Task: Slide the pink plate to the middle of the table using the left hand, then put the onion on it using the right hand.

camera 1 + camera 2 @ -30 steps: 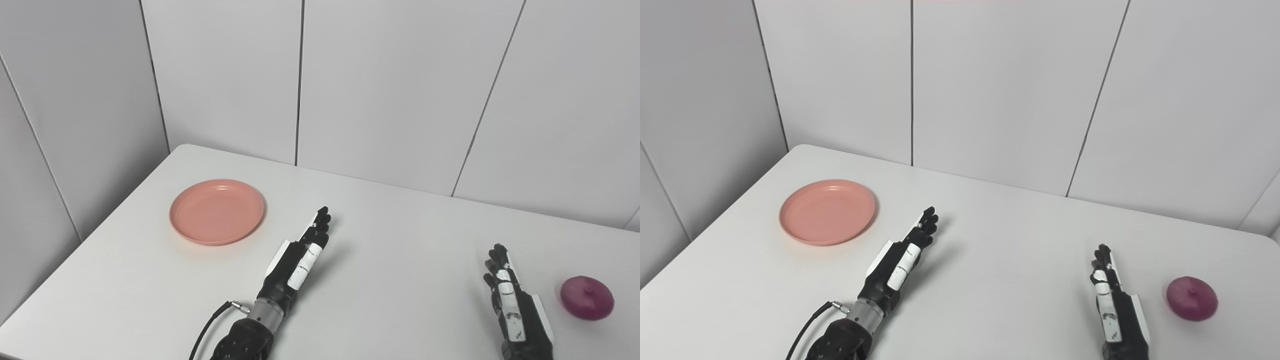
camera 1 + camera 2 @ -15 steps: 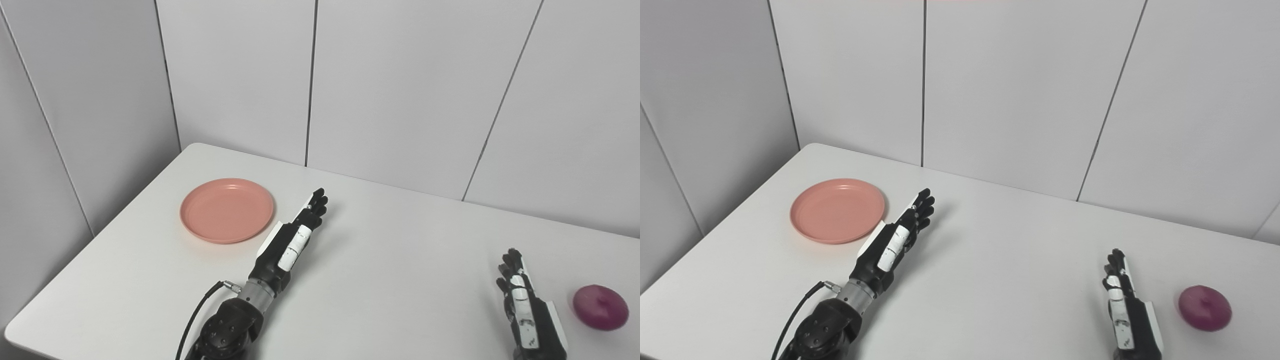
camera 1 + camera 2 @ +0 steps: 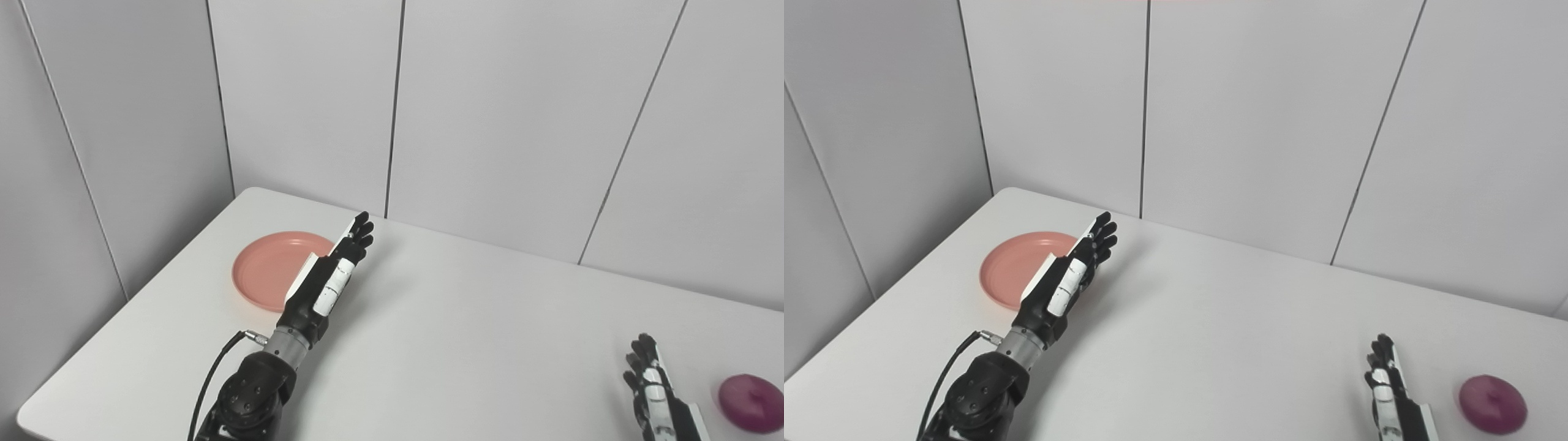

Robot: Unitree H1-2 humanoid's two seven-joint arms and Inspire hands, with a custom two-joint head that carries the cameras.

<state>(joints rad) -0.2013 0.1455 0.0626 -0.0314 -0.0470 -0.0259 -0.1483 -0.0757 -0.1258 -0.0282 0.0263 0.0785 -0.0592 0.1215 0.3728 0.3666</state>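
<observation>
The pink plate (image 3: 266, 269) lies flat at the far left of the white table (image 3: 465, 331). My left hand (image 3: 331, 275) is open, fingers stretched out and raised, over the plate's right edge and hiding part of it. The purple onion (image 3: 751, 395) rests near the table's front right. My right hand (image 3: 652, 392) is open at the bottom edge, just left of the onion and apart from it. In the right eye view the plate (image 3: 1010, 272), left hand (image 3: 1072, 275), onion (image 3: 1492, 396) and right hand (image 3: 1387, 392) stand the same way.
Grey wall panels (image 3: 502, 110) close off the table at the back and left. A black cable (image 3: 211, 383) trails from my left wrist. The table's left edge runs close to the plate.
My left hand has moved forward and left, from beside the plate to over its right edge. The camera has shifted, so the right hand and onion sit lower in the picture.
</observation>
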